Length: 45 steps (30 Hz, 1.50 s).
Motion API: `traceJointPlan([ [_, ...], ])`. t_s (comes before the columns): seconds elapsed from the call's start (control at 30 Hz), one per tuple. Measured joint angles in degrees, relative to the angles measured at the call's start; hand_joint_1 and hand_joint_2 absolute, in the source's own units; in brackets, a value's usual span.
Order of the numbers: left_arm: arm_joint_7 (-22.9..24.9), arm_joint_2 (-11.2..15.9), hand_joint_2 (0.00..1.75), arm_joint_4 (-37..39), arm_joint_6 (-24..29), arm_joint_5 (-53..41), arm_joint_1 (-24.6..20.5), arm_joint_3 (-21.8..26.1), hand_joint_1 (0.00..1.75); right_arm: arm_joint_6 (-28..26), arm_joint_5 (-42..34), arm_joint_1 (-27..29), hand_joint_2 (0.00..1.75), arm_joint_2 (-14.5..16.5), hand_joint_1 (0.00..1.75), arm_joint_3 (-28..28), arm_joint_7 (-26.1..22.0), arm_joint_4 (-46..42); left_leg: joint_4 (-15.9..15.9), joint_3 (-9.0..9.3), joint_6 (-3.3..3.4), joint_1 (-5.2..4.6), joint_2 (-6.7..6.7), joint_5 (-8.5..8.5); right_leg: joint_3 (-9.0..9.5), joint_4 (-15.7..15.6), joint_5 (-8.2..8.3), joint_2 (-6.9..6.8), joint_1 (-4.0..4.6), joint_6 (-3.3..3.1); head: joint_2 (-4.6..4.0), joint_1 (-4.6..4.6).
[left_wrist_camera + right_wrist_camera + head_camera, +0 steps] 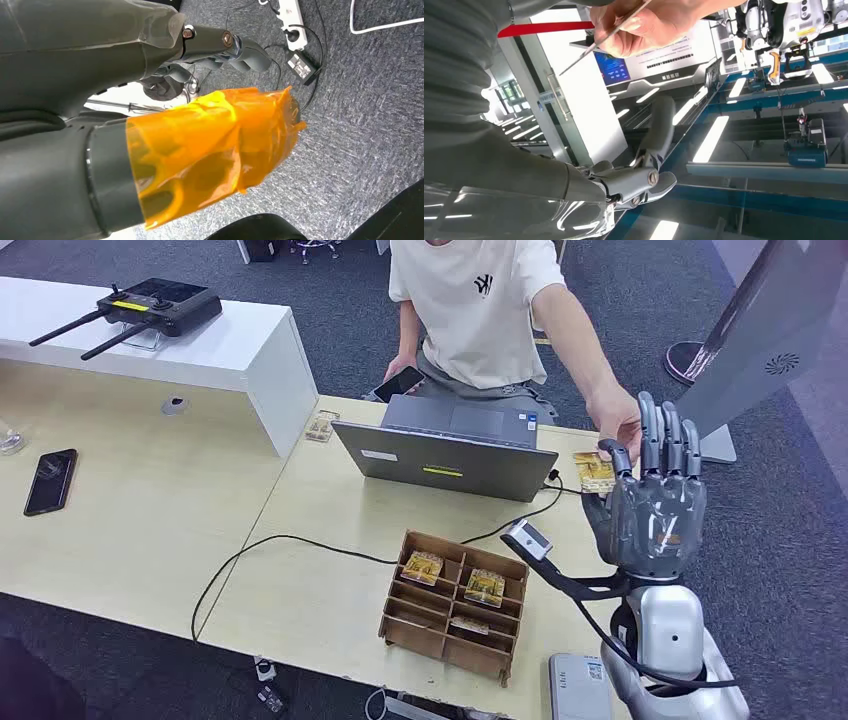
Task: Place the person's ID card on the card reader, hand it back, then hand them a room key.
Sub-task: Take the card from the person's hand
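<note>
My right hand [650, 502] is raised above the desk's right end, palm turned away from me, fingers straight and apart, nothing in it. Just beyond its fingertips a person's hand [620, 425] pinches a yellow-patterned ID card [594, 470]. In the right wrist view that person's hand [644, 25] holds the card [599, 42] edge-on, apart from my fingers [659, 130]. A white card reader [578, 687] lies at the desk's near edge. A wooden compartment box [410, 635] holds room key cards [484, 587]. My left hand [210, 145], thumb wrapped in orange film, hangs over the floor holding nothing.
An open grey laptop [450, 450] stands between the person and the box, with a black cable [290, 540] across the desk. A phone [50, 481] lies far left, a black controller [150, 308] on the white counter. A grey stand [760, 330] rises at the right.
</note>
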Motion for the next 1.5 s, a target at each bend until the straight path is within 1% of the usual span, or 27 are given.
traceJointPlan([
  [0.03, 0.0, 0.0, 0.00, 0.0, 0.0, 0.0, 0.0, 0.0, 0.00, 0.0, 0.0, 0.0, 1.75, 0.1, 0.25, 0.0, 0.0, 0.0, 0.0, 0.00, 0.00, 0.00, 0.00, 0.00, 0.00, 0.0, 0.00, 0.00, 0.00, 0.00, 0.00, 0.00],
  [0.07, 0.0, 0.0, 0.00, 0.0, 0.0, 0.0, 0.0, 0.0, 0.00, 0.0, 0.0, 0.0, 1.75, 0.1, 0.33, 0.0, 0.0, 0.0, 0.0, 0.00, 0.00, 0.00, 0.00, 0.00, 0.00, 0.0, 0.00, 0.00, 0.00, 0.00, 0.00, 0.00],
  [0.1, 0.0, 0.0, 0.00, 0.0, 0.0, 0.0, 0.0, 0.0, 0.00, 0.0, 0.0, 0.0, 1.75, 0.2, 0.49, 0.1, -0.1, 0.0, 0.0, 0.00, 0.00, 0.00, 0.00, 0.00, 0.00, 0.0, 0.00, 0.00, 0.00, 0.00, 0.00, 0.00],
  [0.13, 0.0, 0.0, 0.00, 0.0, 0.0, 0.0, 0.0, 0.0, 0.00, 0.0, 0.0, -0.1, 1.75, 0.2, 0.80, 0.1, -0.1, 0.0, 0.0, 0.00, 0.00, 0.00, 0.00, 0.00, 0.00, 0.0, 0.00, 0.00, 0.00, 0.00, 0.00, 0.00],
  [0.23, 0.0, 0.0, 0.00, 0.0, 0.0, 0.0, 0.0, 0.0, 0.00, 0.0, 0.0, -0.1, 1.75, 0.2, 1.33, 0.2, -0.2, 0.1, 0.0, 0.00, 0.00, 0.00, 0.00, 0.00, 0.00, 0.0, 0.00, 0.00, 0.00, 0.00, 0.00, 0.00],
  [0.33, 0.0, 0.0, 0.00, 0.0, 0.0, 0.0, 0.0, 0.0, 0.00, 0.0, 0.0, -0.2, 1.75, 0.2, 1.47, 0.2, -0.3, 0.2, 0.0, 0.00, 0.00, 0.00, 0.00, 0.00, 0.00, 0.0, 0.00, 0.00, 0.00, 0.00, 0.00, 0.00],
  [0.37, 0.0, 0.0, 0.00, 0.0, 0.0, 0.0, 0.0, 0.0, 0.00, 0.0, 0.0, -0.2, 1.75, 0.2, 1.51, 0.3, -0.3, 0.3, 0.0, 0.00, 0.00, 0.00, 0.00, 0.00, 0.00, 0.0, 0.00, 0.00, 0.00, 0.00, 0.00, 0.00],
  [0.57, 0.0, 0.0, 0.00, -0.3, 0.0, 0.0, 0.0, 0.0, 0.00, 0.0, 0.0, -0.3, 1.75, 0.2, 1.54, 0.4, -0.4, 0.9, 0.0, 0.00, 0.00, 0.00, 0.00, 0.00, 0.00, 0.0, 0.00, 0.00, 0.00, 0.00, 0.00, 0.00],
  [0.7, 0.0, 0.0, 0.00, -0.3, 0.0, 0.1, 0.0, 0.0, 0.00, 0.0, 0.0, -0.3, 1.75, 0.2, 1.50, 0.4, -0.5, 1.2, 0.0, 0.00, 0.00, 0.00, 0.00, 0.00, 0.00, 0.0, 0.00, 0.00, 0.00, 0.00, 0.00, 0.00],
  [0.83, 0.0, 0.0, 0.00, -0.3, -0.2, 0.1, 0.0, 0.0, 0.00, -0.1, 0.0, -0.3, 1.75, 0.2, 1.51, 0.2, -0.6, 1.7, 0.0, 0.00, 0.00, 0.00, 0.00, 0.00, 0.00, 0.0, 0.00, 0.00, 0.00, 0.00, 0.00, 0.00],
  [0.93, 0.0, 0.0, 0.00, -0.3, -0.3, 0.1, 0.0, 0.0, 0.00, -0.2, 0.0, -0.2, 1.75, 0.2, 1.55, 0.0, -0.6, 2.0, 0.0, 0.00, 0.00, 0.00, 0.00, 0.00, 0.00, 0.0, 0.00, 0.00, 0.00, 0.00, 0.00, 0.00],
  [1.1, 0.0, 0.1, 0.00, -0.3, -0.3, 0.1, 0.0, 0.0, 0.00, -0.3, 0.0, -0.2, 1.75, 0.2, 1.75, -0.4, -0.7, 2.6, 0.0, 0.00, 0.00, 0.00, 0.00, 0.00, 0.00, 0.0, 0.00, 0.00, 0.00, 0.00, 0.00, 0.00],
  [1.33, 0.0, 0.1, 0.00, -0.3, -0.1, 0.3, 0.0, 0.0, 0.00, -2.0, -0.3, 0.1, 1.75, 0.9, 1.75, -1.6, -1.5, 2.9, 0.0, 0.01, 0.00, 0.00, 0.01, 0.00, -0.01, 0.0, 0.00, 0.00, 0.00, 0.00, 0.00, 0.00],
  [1.4, 0.1, 0.0, 0.00, -0.3, 0.0, 0.4, 0.0, 0.0, 0.00, -2.7, -1.4, 0.6, 1.75, 1.4, 1.75, -2.3, -2.1, 2.3, 0.0, 0.01, 0.00, 0.00, 0.00, 0.00, -0.01, 0.0, 0.00, 0.00, 0.00, 0.00, 0.00, 0.00],
  [1.5, 0.4, -0.1, 0.00, -0.4, 0.1, 0.8, 0.1, 0.1, 0.00, -3.7, -6.6, 1.9, 1.75, 2.8, 1.75, -3.7, -3.7, 0.3, 0.0, 0.01, 0.00, 0.00, 0.00, 0.00, -0.01, 0.0, 0.00, 0.00, 0.00, 0.00, 0.00, 0.00],
])
